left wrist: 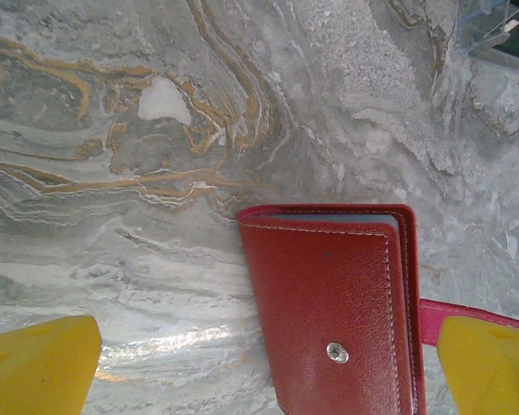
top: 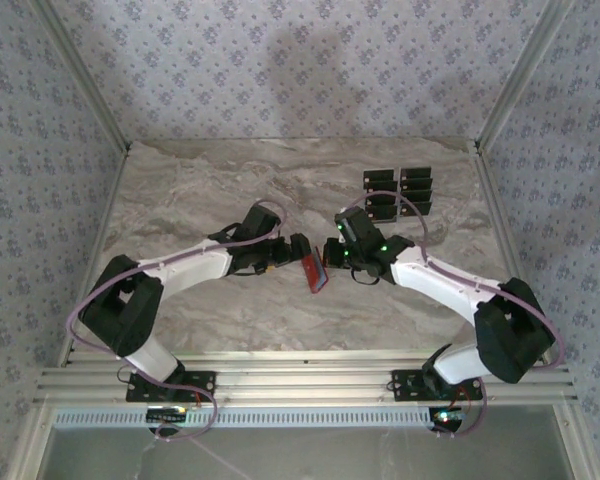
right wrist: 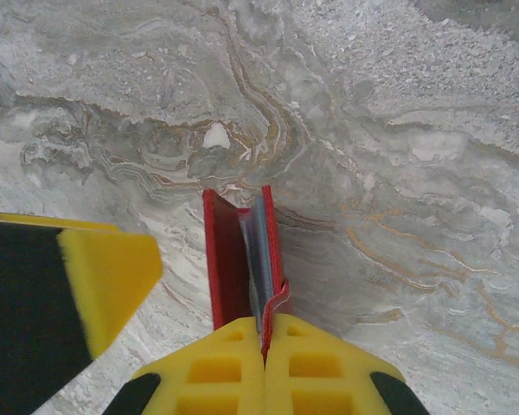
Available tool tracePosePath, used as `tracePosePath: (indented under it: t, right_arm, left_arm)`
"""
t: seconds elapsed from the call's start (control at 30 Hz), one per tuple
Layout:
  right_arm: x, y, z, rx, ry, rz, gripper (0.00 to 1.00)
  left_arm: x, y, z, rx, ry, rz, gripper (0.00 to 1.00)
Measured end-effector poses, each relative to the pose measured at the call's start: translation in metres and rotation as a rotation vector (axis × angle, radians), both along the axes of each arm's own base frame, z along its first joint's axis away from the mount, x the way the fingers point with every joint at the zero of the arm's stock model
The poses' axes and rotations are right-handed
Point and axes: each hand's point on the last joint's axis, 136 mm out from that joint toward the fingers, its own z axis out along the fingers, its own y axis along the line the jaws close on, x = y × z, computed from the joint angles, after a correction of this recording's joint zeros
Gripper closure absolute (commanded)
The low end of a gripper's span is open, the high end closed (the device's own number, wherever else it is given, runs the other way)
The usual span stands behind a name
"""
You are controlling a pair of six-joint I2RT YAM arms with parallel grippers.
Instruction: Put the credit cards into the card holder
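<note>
The red card holder (top: 315, 272) is held on edge just above the marble table, between my two grippers. My right gripper (right wrist: 264, 327) is shut on its snap tab, and the grey inner pockets (right wrist: 259, 246) show between the slightly parted red covers. My left gripper (left wrist: 264, 372) is open, and its yellow fingertips (left wrist: 36, 363) stand wide apart on either side of the card holder's (left wrist: 329, 303) snap-stud face without touching it. Several black credit cards (top: 398, 192) lie in two columns at the back right of the table.
The marble table (top: 200, 200) is bare to the left and in front of the card holder. Patterned walls and metal frame posts (top: 108, 120) close in the table at the back and sides. The arm bases sit on the near rail (top: 300, 385).
</note>
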Motion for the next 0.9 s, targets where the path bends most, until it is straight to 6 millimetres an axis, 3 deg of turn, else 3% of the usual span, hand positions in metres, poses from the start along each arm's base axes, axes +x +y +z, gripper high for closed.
tracePosePath:
  t: [0.4,0.67,0.9]
  right_arm:
    - [0.001,-0.003,-0.002,-0.003,0.003,-0.007,1.00]
    - [-0.002,-0.020,-0.023,-0.032,0.040,-0.039,1.00]
    - [-0.006,-0.037,-0.048,-0.046,0.077,-0.091,1.00]
  left_arm:
    - [-0.006,-0.006,-0.018,0.005,0.030,0.010,0.04]
    - [-0.017,0.015,-0.045,0.071,0.071,0.064,0.14]
    - [-0.015,0.024,-0.048,0.092,0.062,0.111,0.17]
